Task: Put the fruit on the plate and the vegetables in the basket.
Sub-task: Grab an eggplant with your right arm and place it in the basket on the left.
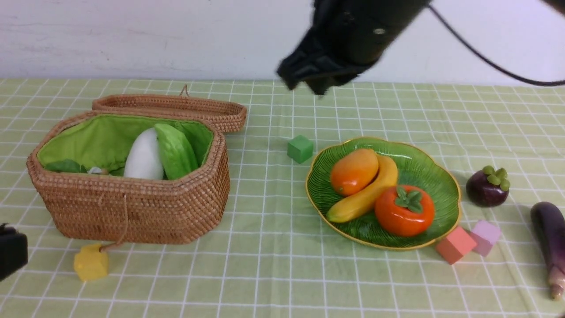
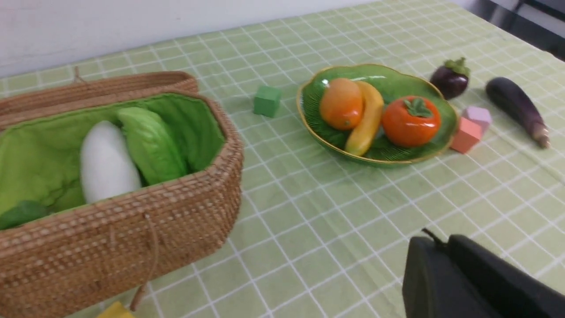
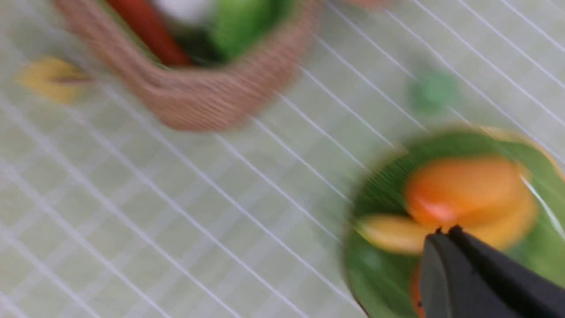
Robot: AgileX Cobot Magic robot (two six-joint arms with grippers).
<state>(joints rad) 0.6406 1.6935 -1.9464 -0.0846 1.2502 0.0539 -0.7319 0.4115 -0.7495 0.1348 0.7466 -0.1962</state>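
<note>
Near-left corner of the tabletop: left gripper [image 2: 435,239], tips pressed together, empty; eggplant [image 1: 549,240] lies by the right edge, unplaced; a glancing touch could roll it off; pink cube [image 1: 454,244] and lilac cube [image 1: 485,236] sit between it and the plate [image 1: 435,176], easily knocked; mangosteen [image 1: 487,187] beside the plate's far-right rim, round, glossy, may squirt from a pinch; basket [image 1: 132,212] toward the left edge; right gripper [image 3: 446,230] closed, empty, high over the far side.

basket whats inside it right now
In the basket: a white gourd, a ridged green bitter gourd and dark green leaves; the right wrist view shows a blurred orange carrot. The near wall hides the basket's floor.
</note>
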